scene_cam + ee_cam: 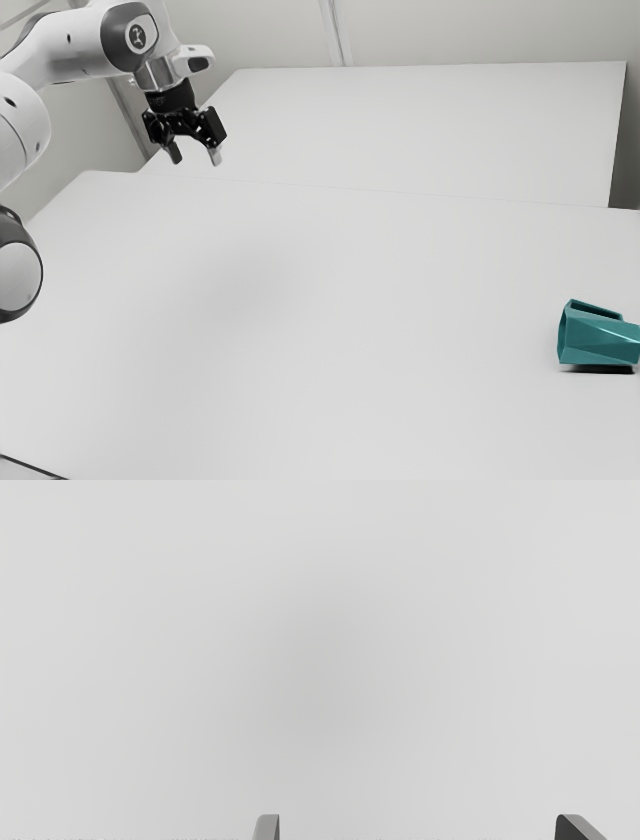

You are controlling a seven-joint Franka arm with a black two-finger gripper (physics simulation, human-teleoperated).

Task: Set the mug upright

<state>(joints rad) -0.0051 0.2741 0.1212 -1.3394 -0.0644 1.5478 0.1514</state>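
Pale tabletop (pixel 300 350) under a glossy teal mug (pixel 600 342), faceted, lying on its side; fingers (pixel 214 155) spread apart.

The arm (pixel 75 50) came in from the exterior view's upper left, and its black gripper (pixel 195 157) hung above the pale table (pixel 300 380), fingers pointing down and spread apart with nothing between them. Well apart from it, the teal, faceted mug (pixel 598 340) lay on its side on the table, a dark shadow beneath it, partly cut off by the exterior view's right edge.
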